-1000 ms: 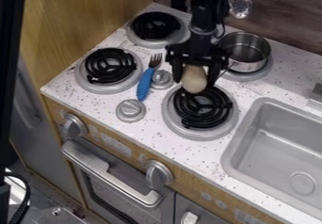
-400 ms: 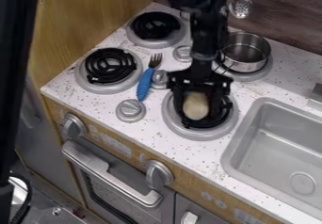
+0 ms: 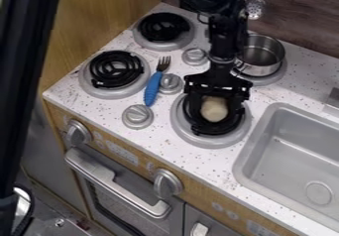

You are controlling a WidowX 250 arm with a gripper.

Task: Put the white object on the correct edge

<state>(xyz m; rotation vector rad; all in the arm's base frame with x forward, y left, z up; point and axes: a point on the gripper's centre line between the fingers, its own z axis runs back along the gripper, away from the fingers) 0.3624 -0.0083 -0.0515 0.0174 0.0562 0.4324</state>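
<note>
The gripper (image 3: pixel 215 113) hangs over the front right burner (image 3: pixel 210 140). It is shut on the white object (image 3: pixel 214 107), a rounded off-white piece held between its two fingers. Black coils show around and below the piece; whether it touches them I cannot tell. The gripper's black body covers the back part of this burner.
A blue-handled fork (image 3: pixel 152 88) lies left of the gripper, by two silver knobs. Behind the gripper, a metal pot (image 3: pixel 261 54) stands on the back right burner. Two more burners are at left, and the grey sink (image 3: pixel 291 153) is at right.
The gripper and the white object have come down and forward from the back of the front right burner to over its middle, shifting slightly right at the end.
</note>
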